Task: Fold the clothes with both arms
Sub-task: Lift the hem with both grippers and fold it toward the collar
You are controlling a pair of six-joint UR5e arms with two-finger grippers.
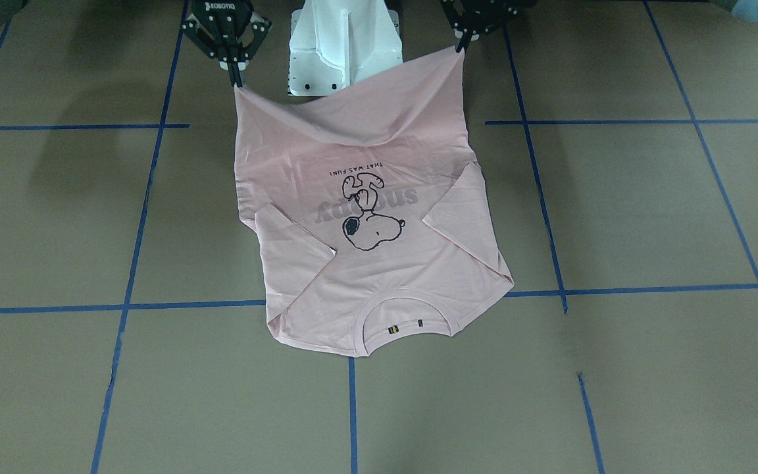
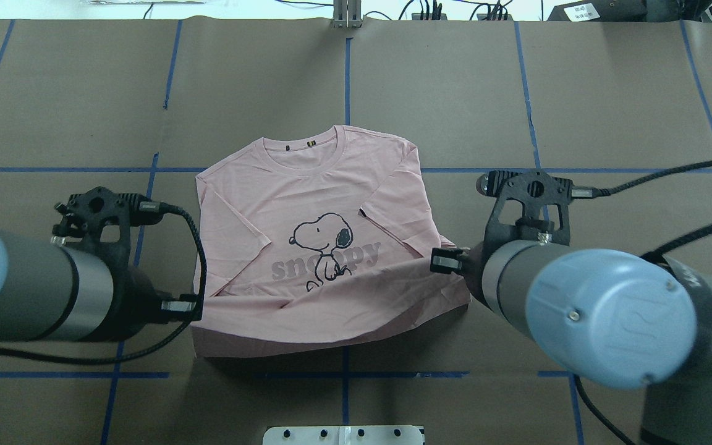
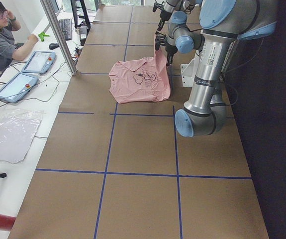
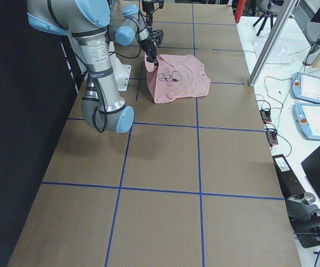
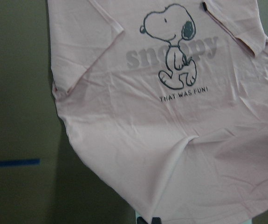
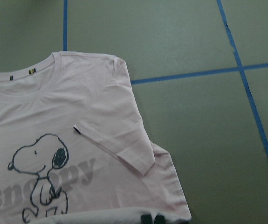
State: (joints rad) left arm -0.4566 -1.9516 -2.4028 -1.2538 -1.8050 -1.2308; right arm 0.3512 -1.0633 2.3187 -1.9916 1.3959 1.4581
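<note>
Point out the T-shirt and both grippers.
T-shirt [image 1: 369, 224]: front-facing view, on the dog print.
left gripper [image 1: 461, 46]: front-facing view, fingertips at a hem corner.
right gripper [image 1: 239, 80]: front-facing view, fingertips at the other corner.

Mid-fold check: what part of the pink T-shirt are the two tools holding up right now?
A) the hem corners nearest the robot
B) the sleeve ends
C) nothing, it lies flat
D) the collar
A: the left tool and the right tool each pinch a hem corner of the T-shirt off the table, while the collar lies flat at the far end.
</note>
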